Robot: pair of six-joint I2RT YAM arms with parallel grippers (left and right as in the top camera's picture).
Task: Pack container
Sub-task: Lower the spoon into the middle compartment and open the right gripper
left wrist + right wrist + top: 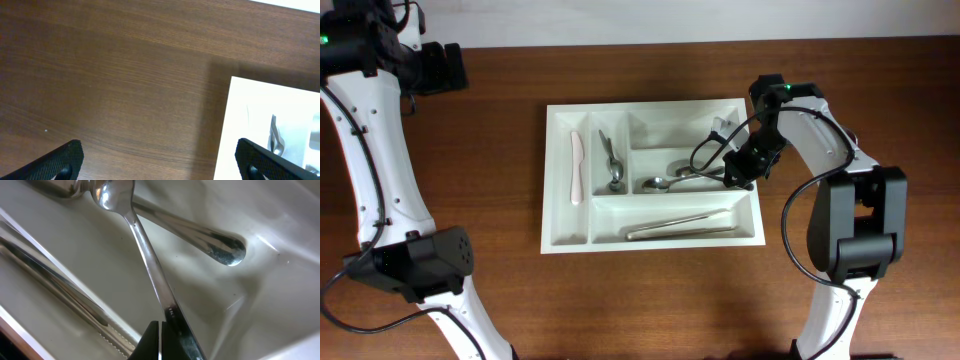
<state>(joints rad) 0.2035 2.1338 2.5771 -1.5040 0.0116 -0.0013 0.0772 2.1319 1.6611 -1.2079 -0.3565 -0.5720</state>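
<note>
**Right gripper hovers over a spoon in the tray's middle slot**

The table [470, 200] carries the tray [665, 128] at its centre, long sides parallel to the table's front edge, so both arms can reach it.

The right gripper [738, 172] hangs over the right end of the middle wide compartment. Its jaws are closed and empty, just over the handle of a spoon [150, 265], near the end.

The left gripper [160, 162] is parked over bare wood near the table's far left corner, beside the tray's corner. Its jaws are spread fully and hold nothing, and it looks to be keeping out of the way.

A second spoon [200, 235] lies flat in the same compartment, crossing under the first one, so like seems sorted with like. Long metal pieces [680, 225] fill the front compartment. A white knife [576, 165] lies in the leftmost narrow slot.
</note>
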